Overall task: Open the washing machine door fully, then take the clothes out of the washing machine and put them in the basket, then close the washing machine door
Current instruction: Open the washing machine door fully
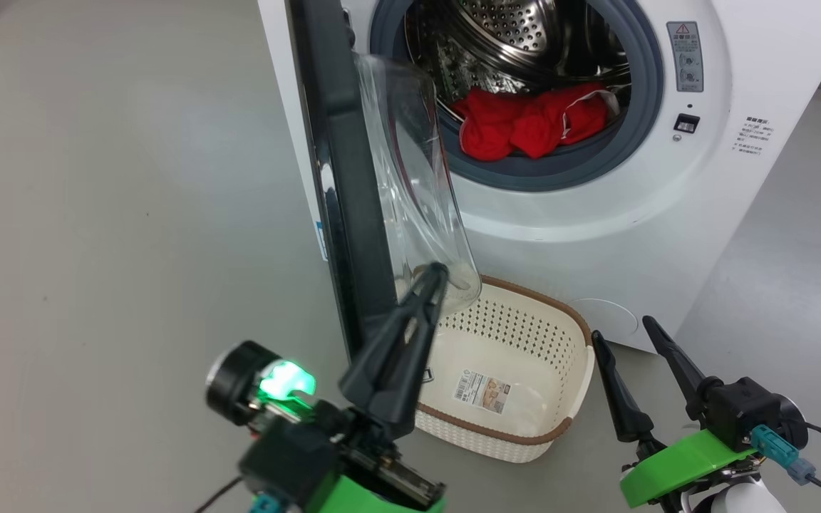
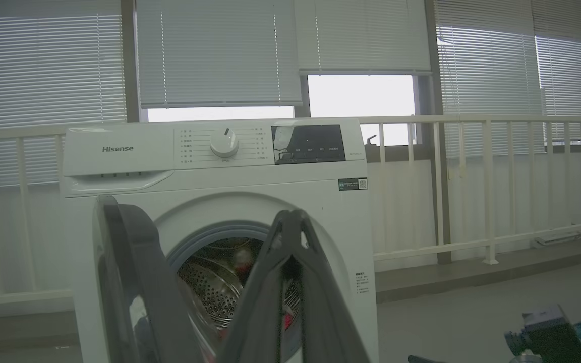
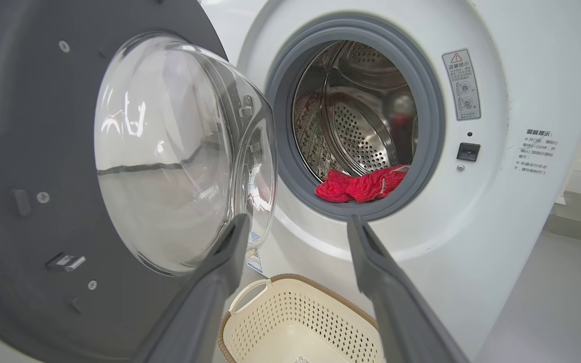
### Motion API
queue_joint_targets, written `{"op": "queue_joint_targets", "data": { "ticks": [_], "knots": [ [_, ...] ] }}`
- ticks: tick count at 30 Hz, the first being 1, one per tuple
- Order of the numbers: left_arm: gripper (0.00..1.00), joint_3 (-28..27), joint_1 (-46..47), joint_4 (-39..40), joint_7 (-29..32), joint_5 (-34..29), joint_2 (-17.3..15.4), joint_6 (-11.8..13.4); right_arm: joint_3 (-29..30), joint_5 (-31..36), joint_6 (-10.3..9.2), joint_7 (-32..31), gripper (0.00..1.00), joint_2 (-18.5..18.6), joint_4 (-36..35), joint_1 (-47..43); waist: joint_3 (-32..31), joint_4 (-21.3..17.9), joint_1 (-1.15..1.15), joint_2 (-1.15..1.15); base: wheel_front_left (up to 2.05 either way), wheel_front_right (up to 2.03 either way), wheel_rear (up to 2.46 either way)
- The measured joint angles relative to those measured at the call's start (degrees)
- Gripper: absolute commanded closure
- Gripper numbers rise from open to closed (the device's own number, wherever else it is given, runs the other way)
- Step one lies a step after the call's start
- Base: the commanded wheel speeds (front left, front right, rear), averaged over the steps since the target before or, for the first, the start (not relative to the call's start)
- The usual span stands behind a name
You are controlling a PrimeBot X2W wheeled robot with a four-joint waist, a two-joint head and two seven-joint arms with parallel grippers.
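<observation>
- Sitting upper right in the head view: washing machine (image 1: pixel 596 235), white, drum exposed.
- washing machine door (image 1: pixel 343 178) stands open, edge-on at upper centre, glass bowl facing the drum.
- basket (image 1: pixel 503 331) on the floor at lower centre, below the drum opening, sticker on its bottom.
- clothes (image 1: pixel 524 125), red bundle on the drum's front lip, upper centre-right.
- left tool (image 1: pixel 433 274) fully closed, gripping nothing; tips at the glass bowl's lower edge, contact unclear.
- right tool (image 1: pixel 621 329) spread wide, empty, lower right beside the basket.

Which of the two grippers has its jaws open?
The right gripper, beside the basket: its jaws stand apart, while the left gripper is shut by the door.
</observation>
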State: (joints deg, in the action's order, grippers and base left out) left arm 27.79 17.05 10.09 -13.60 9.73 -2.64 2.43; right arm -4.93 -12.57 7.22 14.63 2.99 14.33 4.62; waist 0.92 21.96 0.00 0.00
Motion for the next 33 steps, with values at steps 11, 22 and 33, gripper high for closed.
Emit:
{"op": "queue_joint_targets", "data": {
  "ticks": [11,22,33],
  "knots": [
    [1.0,5.72,0.56,-10.83,4.65,4.6,-0.04,0.23,-0.4,0.05,0.0,0.0,0.0,0.01,0.02,0.04,1.29,-0.48,0.0,0.0,0.0,0.0,0.0],
    [1.0,4.69,0.67,-18.17,7.02,5.98,-0.13,2.67,-0.56,0.05,0.0,0.0,0.0,0.01,0.34,0.18,1.89,-0.55,0.0,0.0,0.0,0.0,0.0],
    [1.0,3.53,1.11,-19.18,6.84,6.54,-0.3,4.1,-0.31,0.05,0.0,0.0,0.0,0.01,0.7,0.18,2.36,0.58,0.0,0.0,0.0,0.0,0.0]
  ]
}}
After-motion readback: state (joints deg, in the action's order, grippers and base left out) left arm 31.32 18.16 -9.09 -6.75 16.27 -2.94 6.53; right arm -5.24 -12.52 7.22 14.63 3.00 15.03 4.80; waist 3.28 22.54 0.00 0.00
